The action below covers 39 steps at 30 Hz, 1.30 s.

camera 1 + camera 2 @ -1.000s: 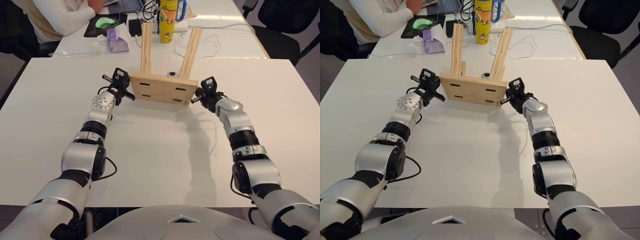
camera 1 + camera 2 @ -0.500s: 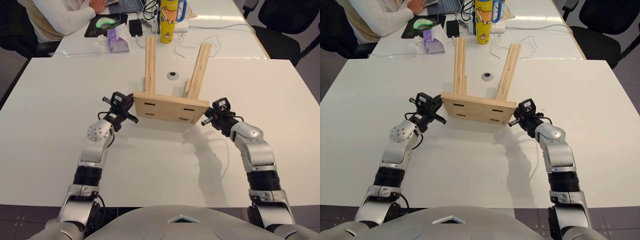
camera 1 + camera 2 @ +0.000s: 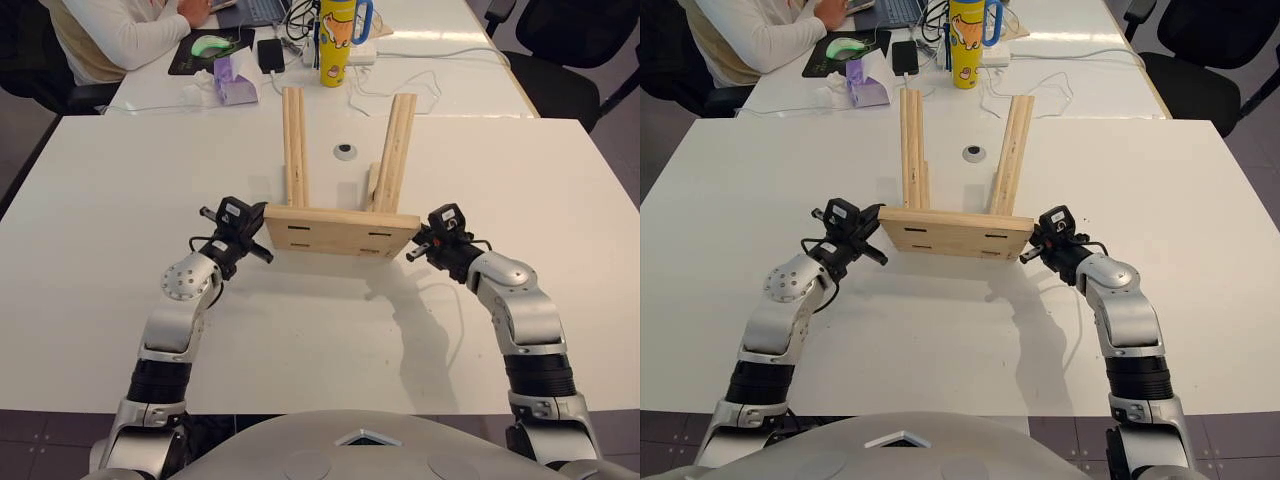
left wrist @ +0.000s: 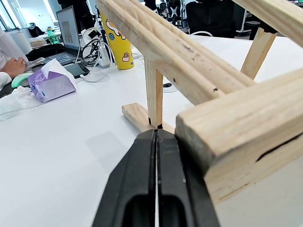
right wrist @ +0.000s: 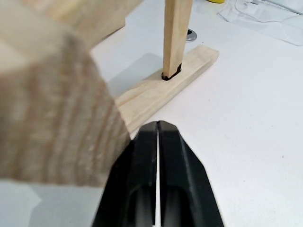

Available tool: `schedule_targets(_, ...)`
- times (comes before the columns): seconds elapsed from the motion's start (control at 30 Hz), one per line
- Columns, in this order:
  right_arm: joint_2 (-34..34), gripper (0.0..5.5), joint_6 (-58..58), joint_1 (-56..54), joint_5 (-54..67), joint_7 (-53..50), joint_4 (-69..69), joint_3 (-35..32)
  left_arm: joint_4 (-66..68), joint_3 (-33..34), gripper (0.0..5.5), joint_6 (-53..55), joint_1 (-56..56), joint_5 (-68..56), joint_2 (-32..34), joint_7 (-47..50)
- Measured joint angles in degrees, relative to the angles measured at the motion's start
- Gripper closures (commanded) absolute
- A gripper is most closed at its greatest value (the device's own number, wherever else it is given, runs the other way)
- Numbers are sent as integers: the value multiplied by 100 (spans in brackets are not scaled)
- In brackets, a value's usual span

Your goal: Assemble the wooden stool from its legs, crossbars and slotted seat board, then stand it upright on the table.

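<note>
The assembled wooden stool is tipped over, with its slotted seat board [image 3: 342, 231] facing me and its legs [image 3: 294, 145] [image 3: 394, 150] pointing away across the white table. In the wrist views a lower leg piece [image 5: 165, 92] lies flat on the table. My left gripper [image 3: 257, 233] is shut, its tip pressed against the seat board's left end [image 4: 227, 142]. At the seat's right end my right gripper [image 3: 418, 246] is likewise shut and pressing. The fingers [image 4: 142, 156] [image 5: 147, 142] are closed together with nothing between them.
A small round disc [image 3: 345, 152] lies on the table between the legs. On the desk behind stand a yellow cup [image 3: 337, 40], a purple tissue pack [image 3: 235, 80], cables and a laptop, with a person seated at the far left.
The stool has come nearer to me across the table, with both grippers staying at the seat's ends. The seat board now shows more edge-on.
</note>
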Motion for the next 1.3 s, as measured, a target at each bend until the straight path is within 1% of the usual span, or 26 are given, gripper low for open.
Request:
schedule_targets(0.07,0,550,-31,-35,-44,-80,51,49,122,-20,548,-29,57,84,3,29)
schedule_targets(0.2,-5,550,-177,-213,-449,-505,760,155,751,-49,548,-178,38,506,49,355)
schedule_targets(0.33,43,550,-425,-217,-620,-685,1429,216,1517,-156,548,-468,-17,860,85,543)
schedule_targets(0.53,344,550,-693,-347,-705,-729,1794,477,2358,-343,548,-858,-391,980,-217,594)
schedule_targets(0.67,396,550,-702,-340,-707,-678,1748,577,2527,-402,548,-968,-468,979,-346,582)
schedule_targets(0.93,393,550,-620,-140,-699,-657,1489,572,2360,-466,548,-942,-347,974,-351,502)
schedule_targets(1.0,413,550,-525,-49,-658,-657,1209,550,2235,-472,548,-818,-312,972,-340,484)
schedule_targets(1.17,452,550,4,-40,-534,-736,67,408,1470,-435,548,-351,-194,966,-281,466)
schedule_targets(1.3,447,550,405,-124,-529,-804,-289,319,692,-301,548,39,-274,938,-281,497)
